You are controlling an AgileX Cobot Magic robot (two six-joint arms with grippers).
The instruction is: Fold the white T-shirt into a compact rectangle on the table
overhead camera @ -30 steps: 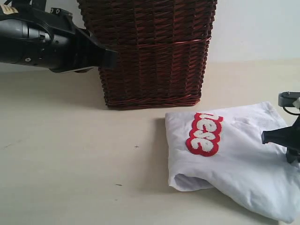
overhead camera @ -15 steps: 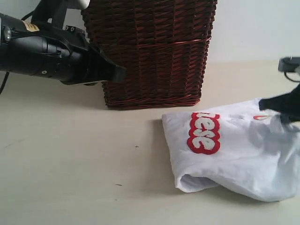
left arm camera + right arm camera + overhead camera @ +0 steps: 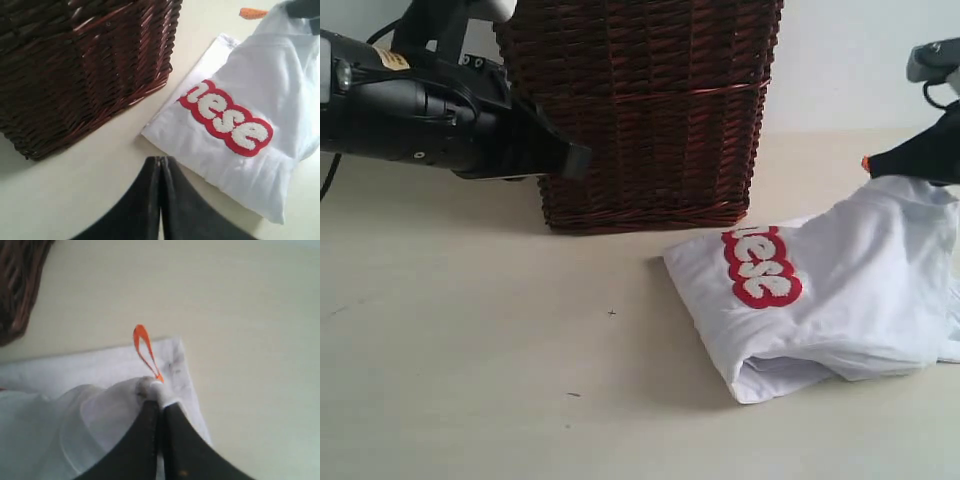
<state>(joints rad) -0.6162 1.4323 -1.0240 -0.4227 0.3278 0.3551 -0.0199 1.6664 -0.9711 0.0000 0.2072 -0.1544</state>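
Note:
The white T-shirt (image 3: 840, 290) lies partly folded on the pale table (image 3: 470, 340), its red-outlined lettering (image 3: 763, 268) facing up. My right gripper (image 3: 880, 165) is shut on the shirt's neck edge and holds that edge up off the table at the right. In the right wrist view the gripper (image 3: 159, 399) pinches white fabric beside the orange neck tag (image 3: 144, 347). My left gripper (image 3: 575, 158) hangs shut and empty in front of the basket, well left of the shirt. The left wrist view shows this gripper (image 3: 161, 161) near the T-shirt (image 3: 240, 125) without touching it.
A tall dark brown wicker basket (image 3: 640, 110) stands at the back centre, just behind the shirt's left corner; the basket (image 3: 75, 65) also fills much of the left wrist view. Bare table stretches to the left and front.
My right gripper has risen and moved back with the shirt's neck edge, lifting the right side. The shirt's body has bunched and shifted slightly. My left arm has advanced a little toward the right.

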